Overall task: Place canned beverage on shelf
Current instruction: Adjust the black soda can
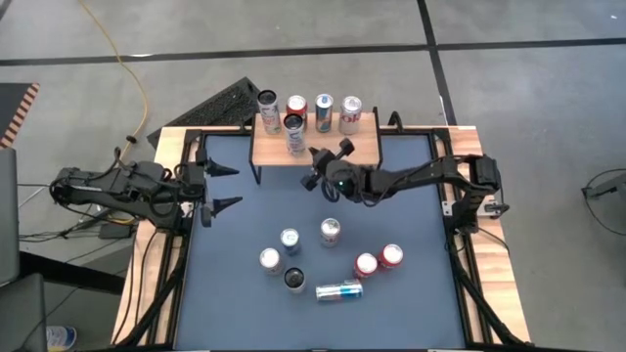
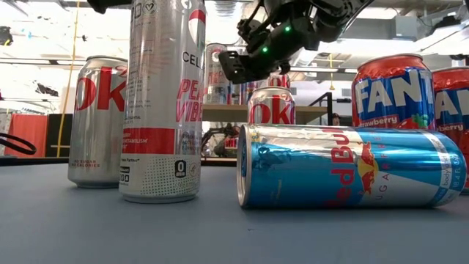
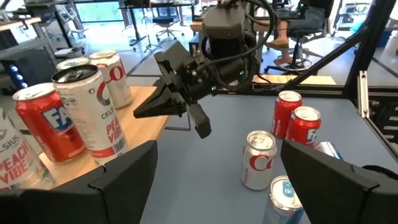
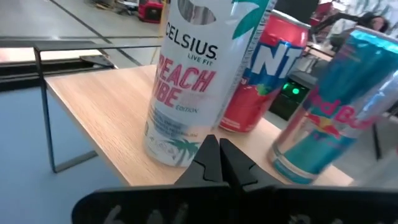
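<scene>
The shelf (image 1: pixel 364 147), light wood on thin black legs, stands at the table's far edge. A tall white Celsius can (image 1: pixel 293 132) (image 4: pixel 189 74) stands upright near its front edge. Behind it stand a row of cans, among them a red Fanta can (image 4: pixel 258 81) and a blue Red Bull can (image 4: pixel 333 106). My right gripper (image 4: pixel 219 152) (image 3: pixel 138 113) is shut and points nearly level at the Celsius can's lower part from the table's right. My left gripper (image 1: pixel 223 188) waits open at the table's left edge with nothing between its fingers. My right gripper's shut fingertips (image 4: pixel 214 146) stand right at the Celsius can's lower side (image 4: pixel 180 146), coming almost level from the shelf's front right. I cannot tell whether they touch the can. The can stands upright with its base on the shelf top.
Several cans stand on the blue mat in the table's middle (image 1: pixel 331 231) (image 1: pixel 290 240) (image 1: pixel 391 256). A Red Bull can (image 1: pixel 338 290) (image 2: pixel 352 165) lies on its side near the front. The table's wooden rim (image 1: pixel 489 284) frames the mat.
</scene>
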Robot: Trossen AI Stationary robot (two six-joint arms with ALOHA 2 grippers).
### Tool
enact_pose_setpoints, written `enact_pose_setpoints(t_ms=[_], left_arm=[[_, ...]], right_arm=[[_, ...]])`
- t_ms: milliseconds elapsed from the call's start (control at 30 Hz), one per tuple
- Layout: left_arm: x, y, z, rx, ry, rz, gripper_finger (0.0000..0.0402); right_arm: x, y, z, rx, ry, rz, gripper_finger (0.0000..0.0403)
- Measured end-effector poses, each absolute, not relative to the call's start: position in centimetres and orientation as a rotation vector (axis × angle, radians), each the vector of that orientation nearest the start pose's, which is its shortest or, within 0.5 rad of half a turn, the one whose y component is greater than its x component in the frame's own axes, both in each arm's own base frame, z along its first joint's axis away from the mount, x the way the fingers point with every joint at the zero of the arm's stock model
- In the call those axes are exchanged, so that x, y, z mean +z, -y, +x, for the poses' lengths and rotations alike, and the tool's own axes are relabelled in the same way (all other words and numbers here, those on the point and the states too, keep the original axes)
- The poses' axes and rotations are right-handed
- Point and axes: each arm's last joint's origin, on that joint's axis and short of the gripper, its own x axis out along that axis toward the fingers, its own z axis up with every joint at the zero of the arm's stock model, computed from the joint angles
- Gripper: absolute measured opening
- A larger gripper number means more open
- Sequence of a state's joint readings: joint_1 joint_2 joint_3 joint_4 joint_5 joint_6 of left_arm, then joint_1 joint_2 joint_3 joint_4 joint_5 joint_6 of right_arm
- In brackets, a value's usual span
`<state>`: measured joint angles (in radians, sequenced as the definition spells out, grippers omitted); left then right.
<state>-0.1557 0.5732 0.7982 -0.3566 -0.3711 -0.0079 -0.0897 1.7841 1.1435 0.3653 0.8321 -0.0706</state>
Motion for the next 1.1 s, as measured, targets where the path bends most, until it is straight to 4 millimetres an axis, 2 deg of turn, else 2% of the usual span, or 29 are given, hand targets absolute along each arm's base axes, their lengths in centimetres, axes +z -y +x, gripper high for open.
enact_pose_setpoints(t_ms=[233, 433, 700, 867, 1100], left_arm=[[34.5, 0.7, 11.5, 0.212, -0.132, 0.027, 0.0332], [32.8, 0.6, 10.7, 0.219, -0.071, -0.009, 0.0332], [32.9, 0.3, 9.0, 0.217, 0.025, -0.087, 0.0332], [32.9, 0.3, 8.8, 0.236, 0.031, -0.072, 0.0332], [32.9, 0.3, 9.0, 0.236, 0.020, -0.058, 0.0332]], right_arm=[[26.1, 5.3, 37.5, -0.909, -0.307, -0.175, 0.0000], [27.4, 5.3, 36.9, -0.913, -0.271, -0.160, 0.0000], [25.5, 6.7, 37.8, -0.930, -0.274, -0.125, 0.0000], [24.0, 7.5, 38.7, -0.913, -0.263, -0.114, 0.0000], [23.9, 9.2, 38.7, -0.938, -0.227, -0.107, 0.0000]])
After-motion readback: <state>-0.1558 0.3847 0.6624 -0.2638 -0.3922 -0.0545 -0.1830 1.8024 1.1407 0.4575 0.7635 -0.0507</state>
